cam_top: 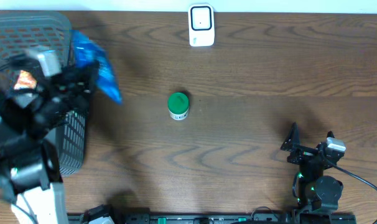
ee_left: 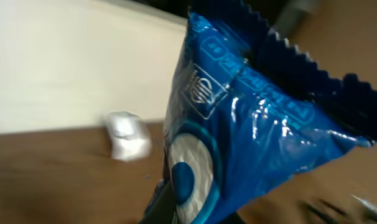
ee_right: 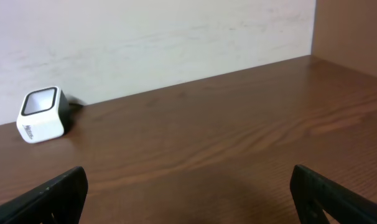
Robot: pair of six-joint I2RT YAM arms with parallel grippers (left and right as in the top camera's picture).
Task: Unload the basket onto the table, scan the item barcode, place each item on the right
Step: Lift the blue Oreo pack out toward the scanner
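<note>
At the far left we see a grey basket (cam_top: 36,28) of open plastic mesh with rounded corners, and just beside its right edge the left gripper (cam_top: 83,78), dark and blurred, with its jaws clamped on the blue packet (cam_top: 96,67). In the left wrist view the blue packet (ee_left: 251,137) fills much of the right half of the frame: glossy, crinkled film with a zigzag-cut top seam, white lettering and a white ring printed low on its face (the wording is too smeared for us to read). It is held above the brown wood-grain table (cam_top: 238,162), well apart from the scanner. Near the middle stands a small round tub (cam_top: 178,104) with a green lid and a white side. Further back, by the pale wall (ee_right: 151,31), sits the scanner (cam_top: 201,25), a smooth white block with rounded edges and a dark-framed window (ee_right: 42,115). At the right the right gripper (cam_top: 311,140) rests low, its black fingers (ee_right: 58,193) spread wide with nothing between them.
</note>
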